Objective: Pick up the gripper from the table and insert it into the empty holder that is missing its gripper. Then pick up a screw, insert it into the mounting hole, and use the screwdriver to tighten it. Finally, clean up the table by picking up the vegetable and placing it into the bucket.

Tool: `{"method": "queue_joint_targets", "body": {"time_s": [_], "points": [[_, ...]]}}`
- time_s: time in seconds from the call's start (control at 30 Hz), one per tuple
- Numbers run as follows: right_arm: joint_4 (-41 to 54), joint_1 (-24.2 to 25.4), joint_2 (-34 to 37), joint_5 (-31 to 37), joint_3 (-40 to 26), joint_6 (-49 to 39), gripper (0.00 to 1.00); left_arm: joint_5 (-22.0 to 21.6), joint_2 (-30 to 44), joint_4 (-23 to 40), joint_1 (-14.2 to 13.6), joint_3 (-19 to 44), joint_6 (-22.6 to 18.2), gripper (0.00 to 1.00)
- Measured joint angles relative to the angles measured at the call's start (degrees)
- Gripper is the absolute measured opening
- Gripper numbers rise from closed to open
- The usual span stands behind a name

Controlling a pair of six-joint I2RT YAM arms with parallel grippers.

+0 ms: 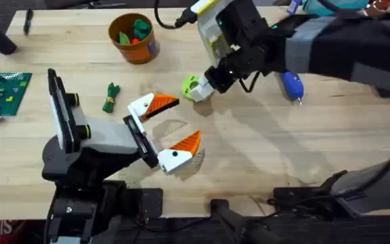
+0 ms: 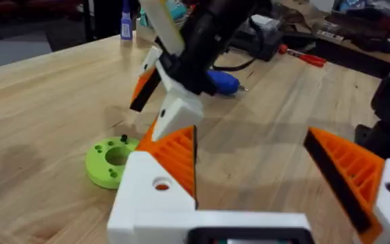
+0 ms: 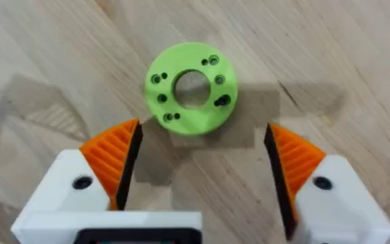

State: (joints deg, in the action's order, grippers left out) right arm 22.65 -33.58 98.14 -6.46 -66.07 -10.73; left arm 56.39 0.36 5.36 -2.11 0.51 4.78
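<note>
My right gripper (image 3: 202, 159) hangs open just above a round lime-green disc (image 3: 192, 87), nothing between its orange tips. A small dark screw (image 3: 221, 102) sits in one of the disc's holes. My left gripper (image 1: 175, 123) hangs open above the table near the disc (image 1: 192, 87), and both its white mounts carry orange tips. The loose gripper and the empty holder are out of view. The blue screwdriver (image 1: 291, 85) lies partly under the right arm. The dark-green vegetable (image 1: 111, 97) lies left of the left gripper. The orange bucket (image 1: 134, 38) stands at the back.
A green brick plate (image 1: 3, 91) lies at the table's left edge. The bucket holds several small toys. In the left wrist view the right gripper (image 2: 168, 95) stands over the disc (image 2: 112, 161), with the screwdriver (image 2: 222, 81) beyond.
</note>
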Motion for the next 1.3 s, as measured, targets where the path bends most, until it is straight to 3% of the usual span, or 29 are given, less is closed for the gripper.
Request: {"method": "queue_joint_targets", "body": {"time_s": [0.17, 0.27, 0.33, 0.87, 1.3], "points": [[-1.2, 0.0, 2.9, 1.1, -2.9, 0.5, 0.913, 0.0, 0.0, 0.0, 0.0, 0.0, 0.0, 0.986], [-1.9, 0.0, 3.2, 1.3, -3.2, 1.1, 0.604, 0.0, 0.0, 0.0, 0.0, 0.0, 0.0, 0.985], [-1.9, 0.0, 3.2, 1.3, -3.2, 1.3, 0.510, 0.0, 0.0, 0.0, 0.0, 0.0, 0.0, 0.986], [-4.6, 0.0, 7.1, 1.3, -3.3, 1.3, 0.496, 0.0, 0.0, 0.0, 0.0, 0.0, 0.0, 0.986], [-4.7, 0.0, 9.0, 1.3, -3.4, 2.1, 0.271, 0.0, 0.0, 0.0, 0.0, 0.0, 0.0, 0.986]]}}
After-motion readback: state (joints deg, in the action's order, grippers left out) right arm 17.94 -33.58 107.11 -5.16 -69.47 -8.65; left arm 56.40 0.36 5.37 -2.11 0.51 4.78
